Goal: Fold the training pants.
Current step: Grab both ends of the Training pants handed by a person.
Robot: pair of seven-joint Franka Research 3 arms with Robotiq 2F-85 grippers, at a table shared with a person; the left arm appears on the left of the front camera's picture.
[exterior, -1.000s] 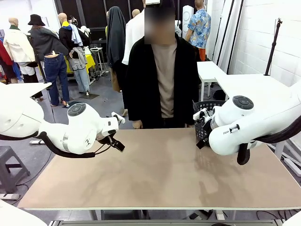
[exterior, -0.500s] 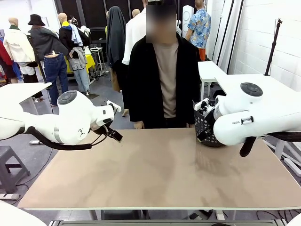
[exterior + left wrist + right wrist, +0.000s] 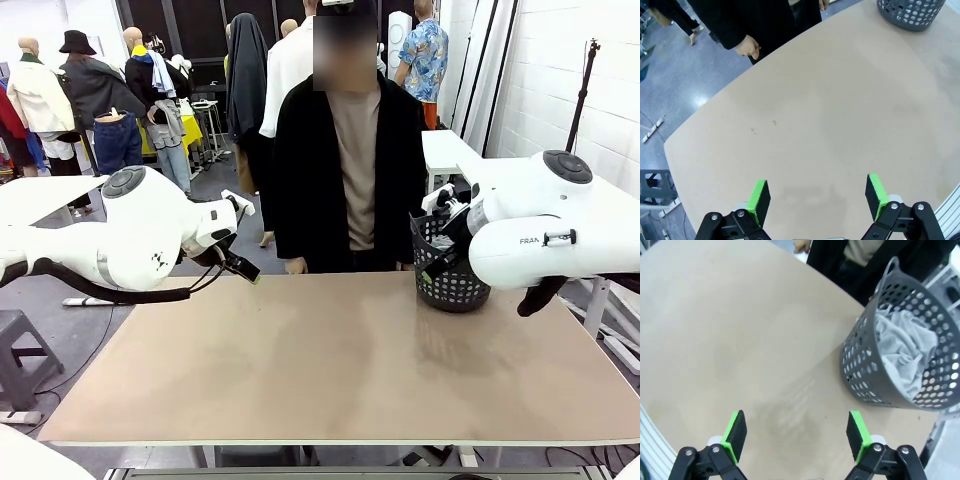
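The training pants (image 3: 901, 354) lie crumpled, light grey, inside the black perforated basket (image 3: 875, 375) at the table's far right corner; the same basket (image 3: 452, 280) stands just below my right arm in the front view. Above the tan table my right gripper (image 3: 798, 434) hangs open, its green pads wide apart with nothing between them, the basket ahead and to its right. My left gripper (image 3: 817, 196) is open too and looks down on bare tabletop, high over the left side. In the front view the left gripper (image 3: 240, 266) sits near the far left edge.
A person in a black jacket stands at the far edge, one hand (image 3: 747, 48) resting by the table rim. The tan table (image 3: 330, 370) is bare apart from the basket (image 3: 910, 11). A white side table (image 3: 520, 180) stands behind my right arm.
Both arms have risen and drawn back toward their own sides. The right arm's rise uncovered the basket in the front view. Both grippers stayed open.
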